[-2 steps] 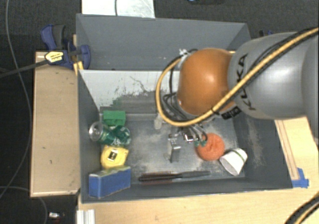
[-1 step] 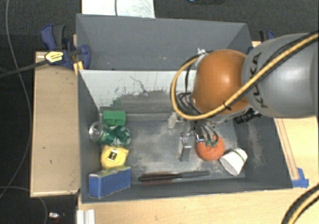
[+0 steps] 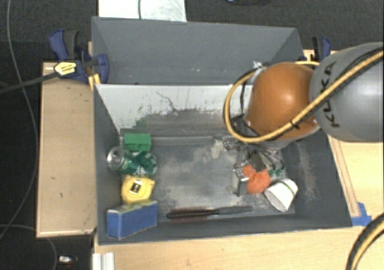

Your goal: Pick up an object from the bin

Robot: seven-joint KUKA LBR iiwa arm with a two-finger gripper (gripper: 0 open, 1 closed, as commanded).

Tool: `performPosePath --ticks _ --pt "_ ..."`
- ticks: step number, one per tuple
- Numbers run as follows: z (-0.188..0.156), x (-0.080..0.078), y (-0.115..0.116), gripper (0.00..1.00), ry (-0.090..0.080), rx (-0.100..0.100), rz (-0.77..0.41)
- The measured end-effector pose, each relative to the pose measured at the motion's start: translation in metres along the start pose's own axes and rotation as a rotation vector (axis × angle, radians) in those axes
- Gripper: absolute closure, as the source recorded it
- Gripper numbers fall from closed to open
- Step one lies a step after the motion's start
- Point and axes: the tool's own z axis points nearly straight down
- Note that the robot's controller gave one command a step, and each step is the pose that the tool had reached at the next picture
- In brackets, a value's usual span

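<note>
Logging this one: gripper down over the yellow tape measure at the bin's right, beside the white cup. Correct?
Not quite. The camera view shows the gripper down over an orange lump at the right of the bin, beside the white cup; the yellow tape measure lies at the left.

The middle of the bin floor lies bare, open from the back wall down to a slim dark stick lying along the front wall. A heap blocks the left side: green block, can, yellow tape measure and blue box. At the right, an orange lump and a white cup crowd the claw.
</note>
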Motion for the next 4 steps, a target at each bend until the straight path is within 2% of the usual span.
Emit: performPosePath --ticks 1,2,3,4 --pt "0.001 -0.007 -0.066 0.00 -0.006 0.000 0.269" --pt "0.000 -0.016 -0.091 0.00 -0.008 0.000 0.052" --pt "0.037 0.005 -0.133 0.00 -0.009 0.002 -0.006" --pt "0.056 0.034 -0.113 0.00 -0.014 0.001 0.181"
